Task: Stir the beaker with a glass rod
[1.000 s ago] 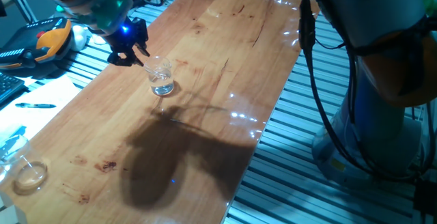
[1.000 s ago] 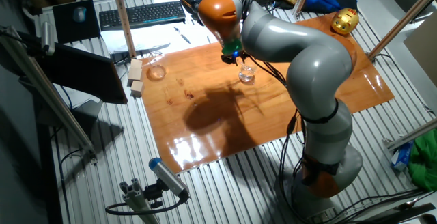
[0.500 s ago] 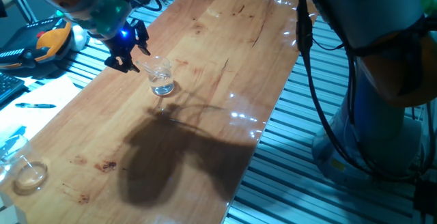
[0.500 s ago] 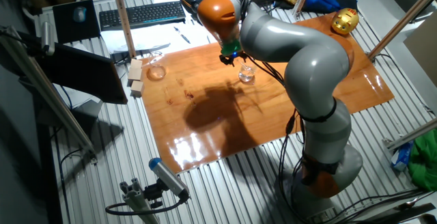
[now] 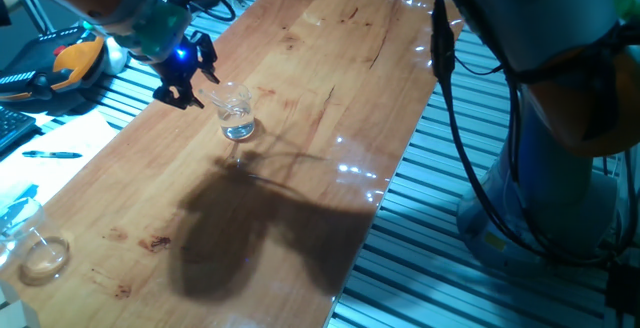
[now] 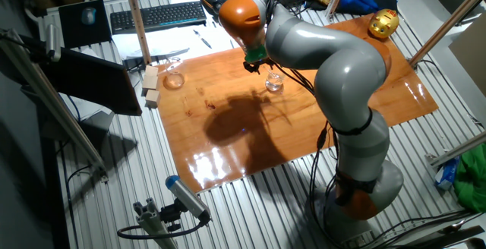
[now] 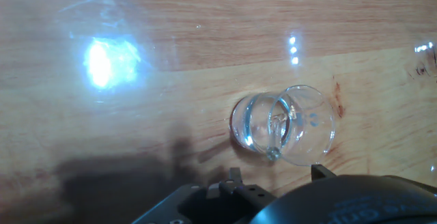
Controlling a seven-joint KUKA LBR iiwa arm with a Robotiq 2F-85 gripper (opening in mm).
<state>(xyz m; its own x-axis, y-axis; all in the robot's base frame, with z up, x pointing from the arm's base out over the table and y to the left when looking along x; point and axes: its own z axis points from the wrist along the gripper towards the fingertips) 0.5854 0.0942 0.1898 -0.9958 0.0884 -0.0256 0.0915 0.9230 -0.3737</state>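
Leftmost, a low round glass dish (image 5: pixel 45 255) sits on the glossy wooden table (image 5: pixel 300 118). Centrally, the black two-finger gripper (image 5: pixel 183 81) hovers beside the small clear glass beaker (image 5: pixel 236 113); its jaws are partly open. The thin transparent glass rod (image 7: pixel 275 132) stands inside the beaker.

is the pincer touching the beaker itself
Apart. One fixed view shows the pincer beside the beaker with bare wood between them; the hand view also shows the beaker clear of the fingertips.
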